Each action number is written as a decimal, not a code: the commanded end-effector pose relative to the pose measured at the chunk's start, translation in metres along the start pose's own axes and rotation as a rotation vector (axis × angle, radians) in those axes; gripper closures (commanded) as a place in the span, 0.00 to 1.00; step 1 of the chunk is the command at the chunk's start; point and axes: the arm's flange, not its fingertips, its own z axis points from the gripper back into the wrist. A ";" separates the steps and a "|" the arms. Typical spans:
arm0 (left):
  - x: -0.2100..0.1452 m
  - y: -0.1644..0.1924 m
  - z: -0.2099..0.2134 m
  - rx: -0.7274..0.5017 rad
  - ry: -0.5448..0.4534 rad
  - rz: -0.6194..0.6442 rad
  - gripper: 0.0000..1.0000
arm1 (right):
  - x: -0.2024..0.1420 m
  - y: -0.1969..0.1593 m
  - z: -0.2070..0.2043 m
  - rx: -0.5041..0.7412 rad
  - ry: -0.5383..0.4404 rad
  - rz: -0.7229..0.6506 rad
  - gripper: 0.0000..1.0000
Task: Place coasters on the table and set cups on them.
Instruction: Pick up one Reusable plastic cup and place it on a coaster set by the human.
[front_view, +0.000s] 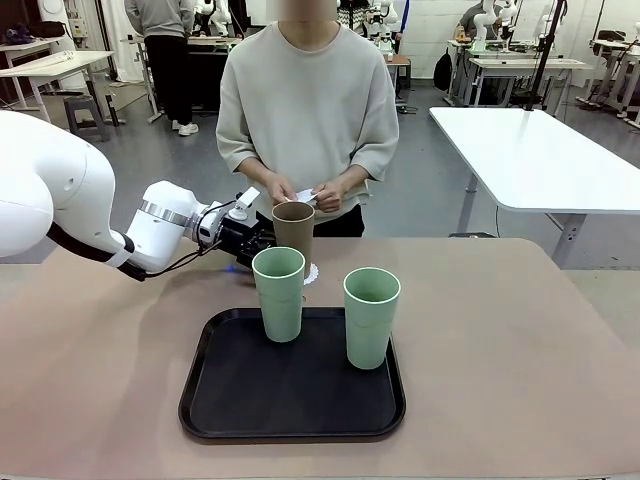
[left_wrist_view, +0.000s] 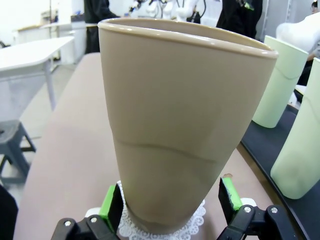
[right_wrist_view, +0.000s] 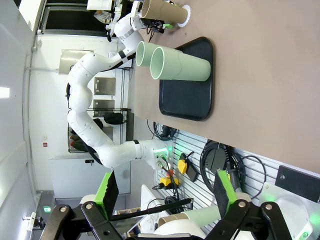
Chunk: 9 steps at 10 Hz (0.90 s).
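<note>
A brown cup (front_view: 293, 235) stands upright on a white lacy coaster (front_view: 311, 272) on the beige table (front_view: 500, 330), just behind the tray. My left gripper (front_view: 258, 240) is open, its green pads (left_wrist_view: 111, 202) flanking the brown cup (left_wrist_view: 180, 120) low down; a gap shows at the right pad. The coaster (left_wrist_view: 195, 225) peeks out under the cup's base. Two mint green cups (front_view: 279, 293) (front_view: 371, 317) stand on the black tray (front_view: 290, 400). The person's hands hold more white coasters (front_view: 306, 195) behind the brown cup. My right gripper (right_wrist_view: 166, 190) is open and empty, away from the table.
The tray (left_wrist_view: 262, 150) and a mint cup (left_wrist_view: 302, 145) lie close to the right of the brown cup in the left wrist view. A white-topped table (front_view: 530, 150) stands at the back right. Bare tabletop lies left and right of the tray.
</note>
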 end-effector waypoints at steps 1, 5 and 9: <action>0.005 -0.005 0.003 -0.009 0.031 0.023 0.00 | 0.000 0.000 0.000 0.008 0.002 0.001 0.00; 0.017 -0.023 0.022 0.057 0.139 0.060 0.00 | 0.000 0.000 0.000 0.008 0.002 0.001 0.00; 0.083 -0.124 0.073 0.198 0.405 0.138 0.00 | 0.000 0.000 0.000 0.008 0.002 0.001 0.00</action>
